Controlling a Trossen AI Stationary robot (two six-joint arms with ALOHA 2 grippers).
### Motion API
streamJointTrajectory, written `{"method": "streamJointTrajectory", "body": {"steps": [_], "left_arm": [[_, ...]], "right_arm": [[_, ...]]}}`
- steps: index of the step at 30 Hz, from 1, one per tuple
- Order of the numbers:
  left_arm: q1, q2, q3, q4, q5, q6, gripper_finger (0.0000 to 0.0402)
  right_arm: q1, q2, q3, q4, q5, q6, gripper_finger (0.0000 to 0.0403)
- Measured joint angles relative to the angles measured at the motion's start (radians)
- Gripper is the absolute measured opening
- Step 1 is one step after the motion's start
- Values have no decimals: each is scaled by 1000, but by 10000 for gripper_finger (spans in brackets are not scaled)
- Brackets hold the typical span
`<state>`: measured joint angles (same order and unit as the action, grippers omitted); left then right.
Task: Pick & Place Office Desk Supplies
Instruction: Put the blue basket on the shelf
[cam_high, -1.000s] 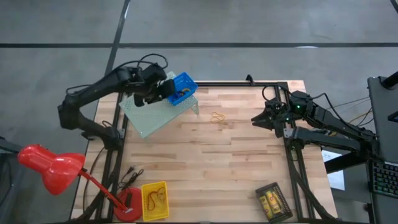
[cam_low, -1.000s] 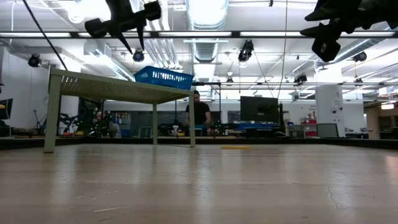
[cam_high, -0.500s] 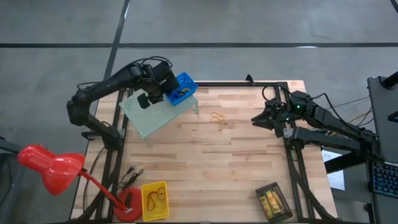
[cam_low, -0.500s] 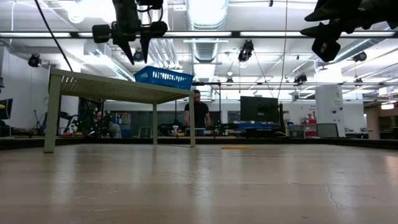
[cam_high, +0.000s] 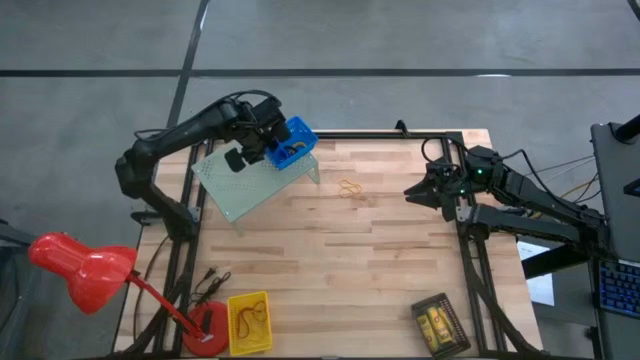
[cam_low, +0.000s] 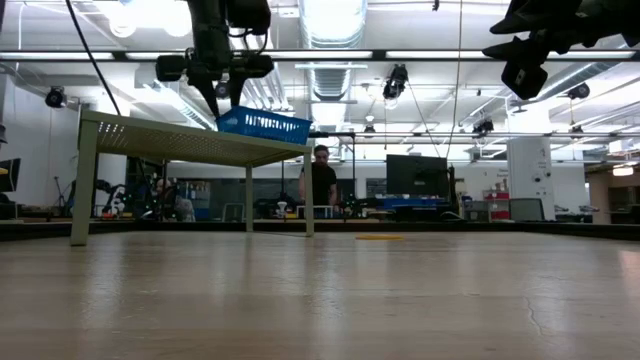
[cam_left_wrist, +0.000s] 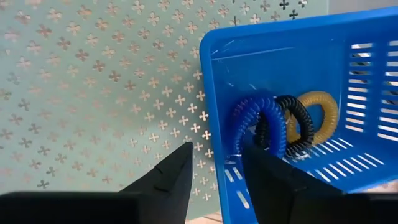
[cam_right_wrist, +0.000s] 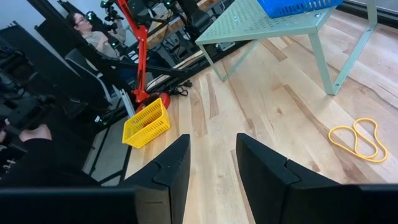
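Observation:
A blue bin (cam_high: 290, 143) stands on the far end of the pale green perforated riser (cam_high: 240, 185). Blue (cam_left_wrist: 258, 121), black (cam_left_wrist: 291, 124) and gold (cam_left_wrist: 322, 111) coiled rings lean on its floor. My left gripper (cam_left_wrist: 214, 177) points down, open, at the bin's left end (cam_low: 222, 110). One finger is over the riser, the other over the bin's inside, and the end wall lies between them. Tan rubber bands (cam_high: 350, 189) lie on the wood right of the riser. My right gripper (cam_high: 410, 192) hangs open at the table's right edge, holding nothing.
A yellow bin (cam_high: 250, 322) and a red lamp (cam_high: 85, 268) stand at the near left. A black bin (cam_high: 440, 324) with yellow pieces stands at the near right. The wooden top (cam_high: 340, 260) lies bare between them. People are in the room behind (cam_low: 320, 180).
My left gripper has gone down and toward the blue bin, along the riser toward the table's far right, and has rolled at the wrist. It now stands at the bin's left end. The bin, the rubber bands and my right arm have kept still.

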<state>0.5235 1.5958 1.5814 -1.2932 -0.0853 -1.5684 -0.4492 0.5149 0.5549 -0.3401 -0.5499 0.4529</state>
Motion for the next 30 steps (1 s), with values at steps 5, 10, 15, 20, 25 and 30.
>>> {"method": "streamJointTrajectory", "body": {"steps": [5,10,15,20,25,30], "left_arm": [[6,24,0,2,0,4,125],[12,31,-12,14,0,32,118],[12,28,-19,13,0,58,117],[12,28,-19,13,0,76,117],[12,28,-19,18,0,72,117],[12,28,-19,20,0,72,85]], "right_arm": [[0,0,0,0,0,0,123],[0,0,0,0,0,0,123],[0,0,0,0,0,0,123],[0,0,0,0,0,0,123],[0,0,0,0,0,0,123],[0,0,0,0,0,0,123]]}}
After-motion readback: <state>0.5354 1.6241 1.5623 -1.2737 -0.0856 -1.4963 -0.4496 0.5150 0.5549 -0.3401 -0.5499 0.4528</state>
